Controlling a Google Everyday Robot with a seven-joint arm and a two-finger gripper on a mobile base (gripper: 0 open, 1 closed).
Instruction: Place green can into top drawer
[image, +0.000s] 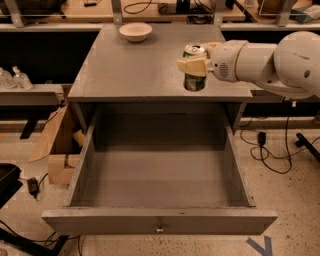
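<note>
the gripper (195, 56), reaching in from the right, is clamped around the green can (194, 82) at the near right of the desk (135, 70). the can's speckled label cannot be read. the top drawer (160, 221) stands open below. a cream bowl (135, 31) sits at the far edge.

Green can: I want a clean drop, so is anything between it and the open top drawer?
Nothing visible does. The gripper, jaws closed on the green can, is at the front right of the tabletop; the top drawer stands pulled out below, nothing in it. The cream bowl sits far back, off the path.
</note>
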